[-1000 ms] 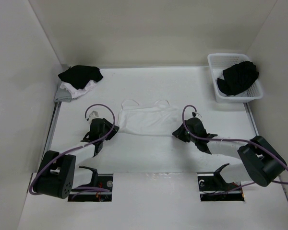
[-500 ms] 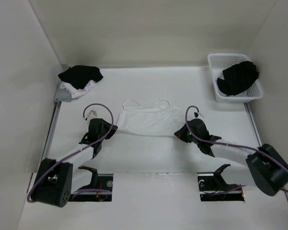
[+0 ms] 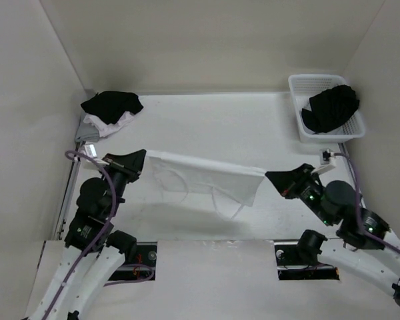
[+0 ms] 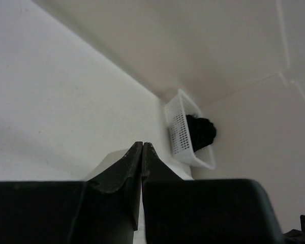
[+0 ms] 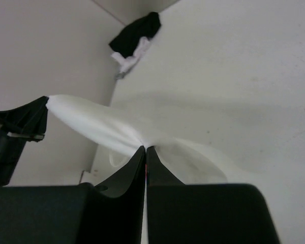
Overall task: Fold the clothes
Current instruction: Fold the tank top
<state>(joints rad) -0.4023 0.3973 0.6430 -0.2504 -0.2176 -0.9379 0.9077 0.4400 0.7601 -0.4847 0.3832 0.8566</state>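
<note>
The white tank top [image 3: 207, 175] — thin, soft fabric — hangs as a taut, slightly sagging band above the centre of the table [image 3: 253, 127], with its narrow looped straps [image 3: 221, 199] drooping beneath. The left gripper [image 3: 143, 155] pinches its 9 o'clock end; the right gripper [image 3: 267, 176] pinches its 3 o'clock end.

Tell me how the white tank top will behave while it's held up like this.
Probably very floppy: the tank top hangs fairly taut between the left tool and right tool, but with its free edge drooping. Likely light, since thin pinches at two corners carry it. It may slip if pulled tighter, as little fabric sits in each pinch.
</note>
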